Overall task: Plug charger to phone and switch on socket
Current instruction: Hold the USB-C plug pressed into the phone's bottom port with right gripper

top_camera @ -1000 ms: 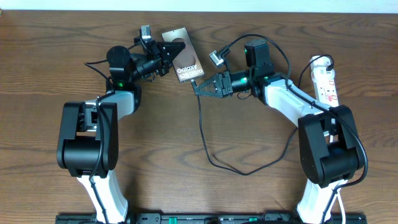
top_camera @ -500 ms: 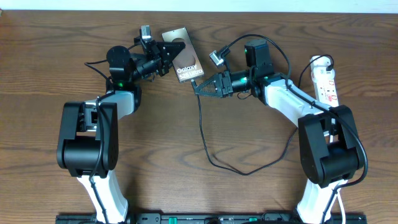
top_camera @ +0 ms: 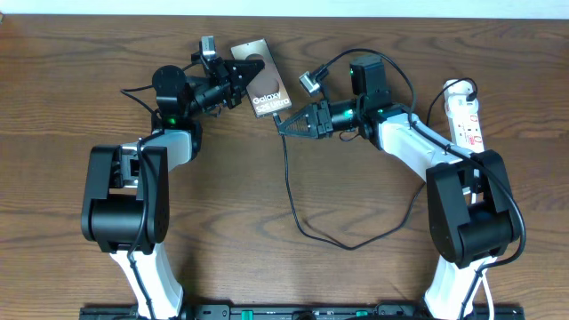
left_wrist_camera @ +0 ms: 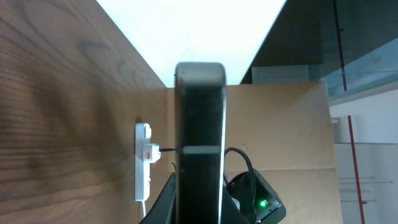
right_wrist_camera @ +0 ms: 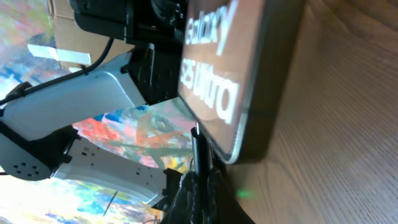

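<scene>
The phone (top_camera: 262, 80), grey-bronze with white "Galaxy" lettering, is held tilted above the table at the back centre. My left gripper (top_camera: 238, 84) is shut on its left edge; the left wrist view shows the phone's edge (left_wrist_camera: 200, 149) between my fingers. My right gripper (top_camera: 286, 124) is shut on the charger (top_camera: 289, 178) near its connector tip, which sits right at the phone's lower end (right_wrist_camera: 239, 93). In the right wrist view the thin black cable (right_wrist_camera: 198, 155) runs up between my fingers to the phone's edge. The white socket (top_camera: 464, 111) lies at the far right.
The charger's slack (top_camera: 356, 242) loops across the table's middle toward the right arm. The socket also shows in the left wrist view (left_wrist_camera: 143, 163) with a red switch. Both arm bases stand near the front edge.
</scene>
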`<state>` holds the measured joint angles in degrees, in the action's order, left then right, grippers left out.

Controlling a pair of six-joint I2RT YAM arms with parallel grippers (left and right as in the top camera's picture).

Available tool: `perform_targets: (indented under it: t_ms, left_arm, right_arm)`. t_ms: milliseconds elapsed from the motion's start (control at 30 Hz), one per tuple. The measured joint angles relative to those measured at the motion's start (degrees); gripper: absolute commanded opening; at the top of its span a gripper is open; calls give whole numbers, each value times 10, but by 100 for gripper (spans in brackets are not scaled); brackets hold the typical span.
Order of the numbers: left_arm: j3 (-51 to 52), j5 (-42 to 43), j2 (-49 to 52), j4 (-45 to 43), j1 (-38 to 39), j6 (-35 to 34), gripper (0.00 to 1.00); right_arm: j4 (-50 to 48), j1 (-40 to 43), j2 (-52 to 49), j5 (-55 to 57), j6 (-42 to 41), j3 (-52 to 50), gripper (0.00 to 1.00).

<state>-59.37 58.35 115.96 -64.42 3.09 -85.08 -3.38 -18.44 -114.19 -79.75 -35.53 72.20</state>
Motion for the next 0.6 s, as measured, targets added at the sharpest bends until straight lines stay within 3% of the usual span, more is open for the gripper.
perform_targets:
  t_ms: [600]
  left_arm:
    - [0,2,0,0,0,0,7]
  right_arm:
    - [12,0,0,2,-3,0,1]
